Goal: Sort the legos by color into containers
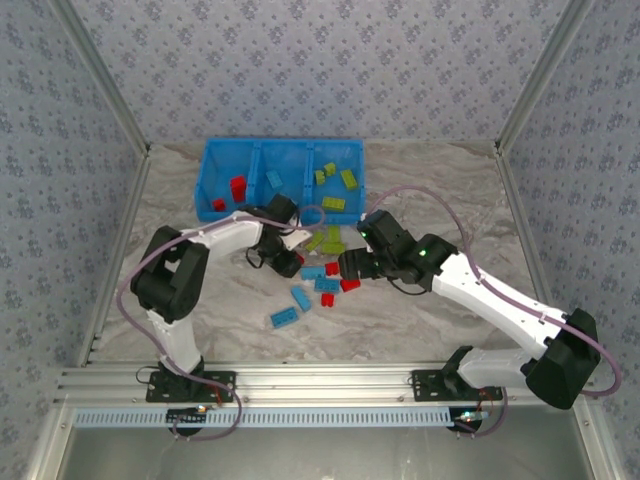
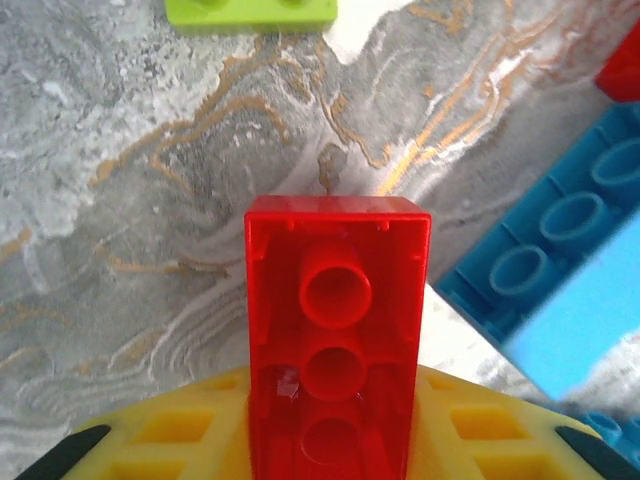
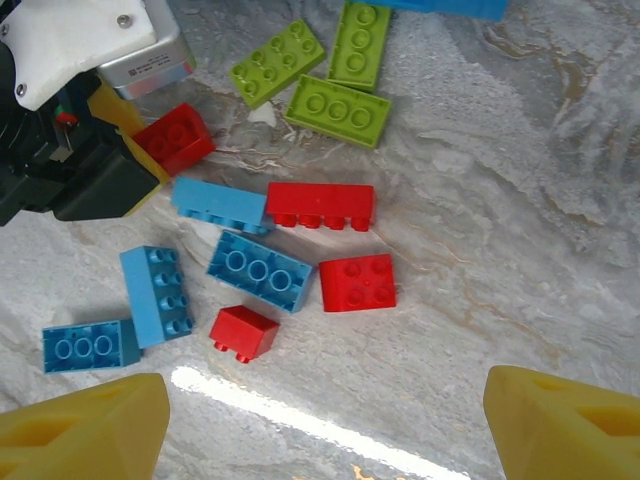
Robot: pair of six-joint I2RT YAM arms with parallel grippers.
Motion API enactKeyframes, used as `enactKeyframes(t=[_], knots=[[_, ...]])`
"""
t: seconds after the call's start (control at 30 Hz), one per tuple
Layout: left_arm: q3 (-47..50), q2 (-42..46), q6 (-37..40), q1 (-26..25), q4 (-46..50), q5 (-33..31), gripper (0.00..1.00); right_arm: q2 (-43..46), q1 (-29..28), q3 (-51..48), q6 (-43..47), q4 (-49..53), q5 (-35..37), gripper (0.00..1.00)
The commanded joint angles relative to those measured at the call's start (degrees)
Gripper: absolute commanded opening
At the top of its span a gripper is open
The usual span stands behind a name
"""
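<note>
We saw the left jaws pinching a red brick (image 2: 338, 330), with its hollow underside turned to the left wrist camera. It was glossy moulded plastic, rectangular and sharp-edged, with round tubes in a row down its middle. Yellow fingers (image 2: 170, 430) with square recesses showed on either side of it. Whether the brick touched the worktop (image 2: 150, 200) we could not tell. That surface was smooth and marbled grey-white, with orange veins.

A yellow-green brick (image 2: 250, 10) lay at the far edge of that view. A light-blue brick with round tubes in its underside lay close on the right.

The right jaws were spread wide and held nothing. Their yellow fingertips (image 3: 80, 430) stood apart at the lower corners of the right wrist view, above a loose cluster. In it were a square red four-stud brick (image 3: 357, 282), a long red brick on its side (image 3: 320, 205) and a small red block (image 3: 243, 332). A flat light-blue brick (image 3: 220, 203) touched the long red one end to end and lay just beside the pinched brick. Three yellow-green plates (image 3: 338, 110) lay beyond.

From above, the bright blue plastic bin tray (image 1: 285, 143) stood at the far side of the worktop. It had thin walls and three compartments. The left one held sorted red bricks (image 1: 238, 187), the middle one a pale blue piece (image 1: 273, 180) and the right one green pieces (image 1: 348, 179). The loose bricks lay between the tray and the arms.
</note>
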State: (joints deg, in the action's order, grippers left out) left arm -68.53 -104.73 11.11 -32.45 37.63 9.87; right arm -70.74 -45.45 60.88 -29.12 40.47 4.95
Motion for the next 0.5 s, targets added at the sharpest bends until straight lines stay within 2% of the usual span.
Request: enactKeyframes(t=[0.0,0.17,0.27,0.37,0.47], knots=[[2.5,8.0,-2.0,-0.4,-1.8,0.8,0.35,1.1,-1.0,1.4,0.9,-2.0,-2.7,0.85],[4.6,21.1,-8.4,0.4,-5.9,-7.9,0.36,1.2,-2.4,3.6,1.6,-3.0,-2.5,0.85],[4.4,27.1,-11.6,4.3,-10.2,-11.6,0.35,1.6,-2.7,4.0,1.7,-3.5,-2.1,0.85],[2.9,28.6,-13.8,9.9,-13.8,-13.2,0.34,1.9,-2.8,3.7,1.7,-3.7,-1.4,0.85],[-1.8,24.6,-14.3,15.0,-14.1,-13.5,0.34,2.2,-2.9,3.1,1.1,-3.5,-1.3,0.85]])
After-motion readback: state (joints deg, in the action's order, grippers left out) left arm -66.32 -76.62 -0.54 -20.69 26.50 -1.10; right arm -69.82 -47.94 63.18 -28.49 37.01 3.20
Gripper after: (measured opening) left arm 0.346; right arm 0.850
